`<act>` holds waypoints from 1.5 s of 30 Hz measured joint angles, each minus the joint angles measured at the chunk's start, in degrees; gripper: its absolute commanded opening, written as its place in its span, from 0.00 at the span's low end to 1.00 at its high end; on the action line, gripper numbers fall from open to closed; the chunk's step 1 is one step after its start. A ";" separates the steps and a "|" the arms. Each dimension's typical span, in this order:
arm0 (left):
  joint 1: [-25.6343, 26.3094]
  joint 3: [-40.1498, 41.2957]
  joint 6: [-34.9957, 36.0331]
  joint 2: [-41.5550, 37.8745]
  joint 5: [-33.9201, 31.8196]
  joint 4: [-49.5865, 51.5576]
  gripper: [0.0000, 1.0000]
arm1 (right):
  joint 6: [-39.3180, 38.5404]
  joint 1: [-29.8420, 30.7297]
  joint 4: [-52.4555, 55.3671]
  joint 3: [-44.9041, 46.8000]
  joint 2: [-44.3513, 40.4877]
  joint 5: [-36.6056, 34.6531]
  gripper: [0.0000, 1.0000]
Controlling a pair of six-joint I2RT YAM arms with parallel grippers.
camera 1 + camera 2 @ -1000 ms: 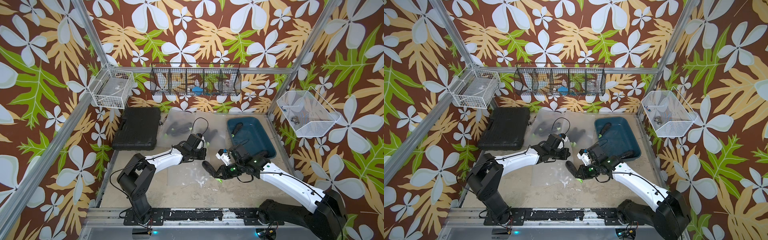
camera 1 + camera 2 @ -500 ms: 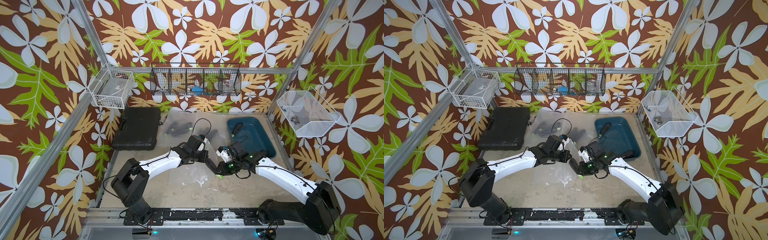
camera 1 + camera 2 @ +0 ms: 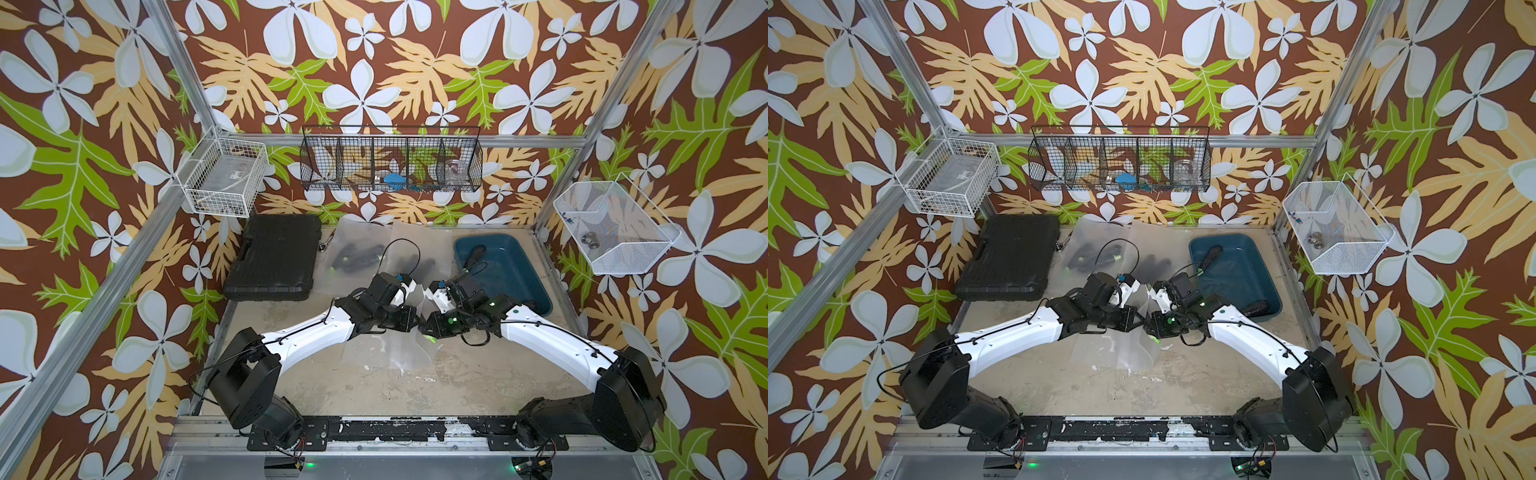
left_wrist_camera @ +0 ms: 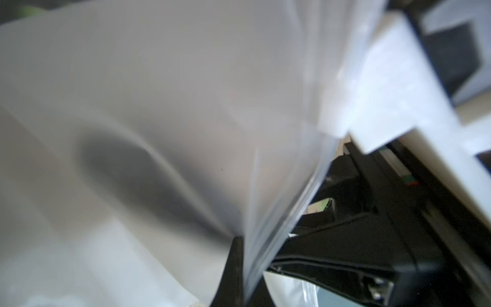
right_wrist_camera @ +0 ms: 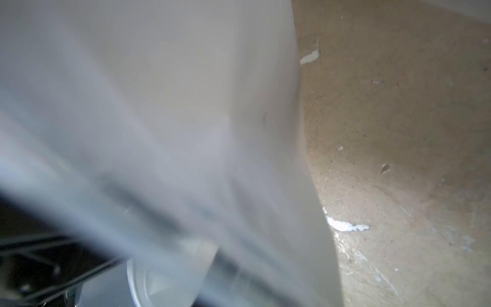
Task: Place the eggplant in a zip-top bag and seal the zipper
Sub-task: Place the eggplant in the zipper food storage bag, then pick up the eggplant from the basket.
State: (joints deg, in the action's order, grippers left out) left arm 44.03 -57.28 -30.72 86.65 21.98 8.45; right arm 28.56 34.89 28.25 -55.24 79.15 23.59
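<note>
Currently my left end effector [image 3: 410, 321] is clenched on the raised edge of the frosted clear plastic zip-top bag [image 3: 395, 353], whose lower part lies on the beige table [image 3: 374, 390]. Just right, the dark purple eggplant [image 3: 431, 338] sits at its mouth, grasped by my right end effector [image 3: 428, 330].

Case [image 3: 270, 257] rear-L, tub [image 3: 511, 274] rear-R, 2 bags [image 3: 353, 253] btwn them, zip-top bag [image 3: 399, 345] ctr front

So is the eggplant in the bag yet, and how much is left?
Nearly halfway. Done: the bag is lifted by one edge, pinched in the left gripper. In hand: the right gripper holds the eggplant at the bag; whether it's inside yet, I can't tell. Left: drop it in, then zip it shut.
</note>
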 measured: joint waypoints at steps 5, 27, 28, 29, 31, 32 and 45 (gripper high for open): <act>-1.55 2.03 -5.29 -0.74 2.19 -3.45 0.00 | 3.06 1.90 -7.37 3.61 -1.88 -4.52 0.28; -5.35 1.40 -6.25 1.57 -2.43 -3.30 0.00 | 1.29 -12.81 -13.14 1.25 -5.97 -9.03 0.52; -5.35 1.40 -6.05 1.62 -2.40 -3.17 0.00 | 1.46 -14.19 -14.08 1.16 -4.83 -10.86 0.52; -5.35 1.40 -5.68 1.62 -2.36 -3.13 0.00 | 1.81 -15.43 -15.10 1.16 -3.43 -12.87 0.52; -5.35 1.40 -5.18 1.62 -2.21 -3.15 0.00 | 2.95 -17.77 -17.33 0.79 -0.02 -16.72 0.52; -5.35 1.40 -5.16 1.62 -2.16 -3.13 0.00 | 3.28 -18.97 -18.51 0.11 2.40 -18.38 0.52; -5.35 1.97 -3.82 1.88 -0.85 -3.30 0.00 | 4.13 -27.78 -22.49 -19.47 31.58 -27.10 0.52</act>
State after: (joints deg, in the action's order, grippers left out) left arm 38.68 -55.31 -34.54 88.53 21.12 5.15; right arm 32.69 7.11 5.76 -74.72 110.74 -3.51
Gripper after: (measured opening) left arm 0.050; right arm 0.522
